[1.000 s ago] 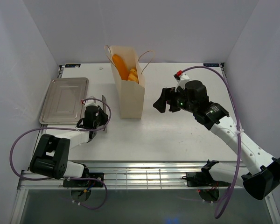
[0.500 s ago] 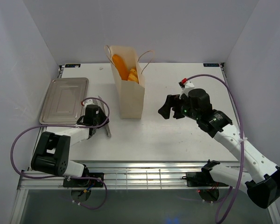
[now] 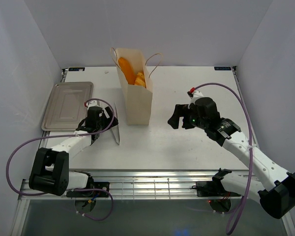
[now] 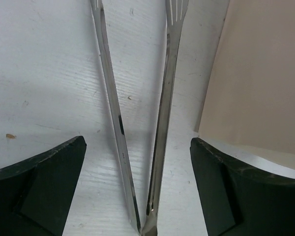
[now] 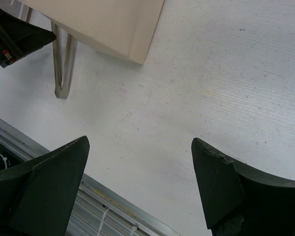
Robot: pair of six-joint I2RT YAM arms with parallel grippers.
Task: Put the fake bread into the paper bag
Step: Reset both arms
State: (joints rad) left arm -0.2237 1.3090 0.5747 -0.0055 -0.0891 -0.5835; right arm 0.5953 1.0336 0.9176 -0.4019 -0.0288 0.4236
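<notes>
A white surface (image 3: 187, 147) sits between pale walls. From above, the tan paper bag (image 3: 136, 101) stands upright toward the back with its mouth open. Glossy orange bread (image 3: 126, 70) shows inside. One long loaf leans with its long axis slanting up toward the back-left corner, and smaller pieces sit lower by the right wall. A flat silver tray (image 3: 69, 104) lies to the left. Thin metal tongs (image 3: 117, 132) lie just left of the bag, beside the left gripper (image 3: 107, 119). The right gripper (image 3: 178, 117) is to the right of the bag, apart from it.

In the left wrist view the jaws are spread wide. The tongs lie between them as a narrow V, joined at the near end and touching neither jaw. The bag's smooth wall fills the right side.

In the right wrist view the jaws are also spread, with faintly grained surface between them. The bag's bottom corner and the joined end of the tongs sit at upper left.
</notes>
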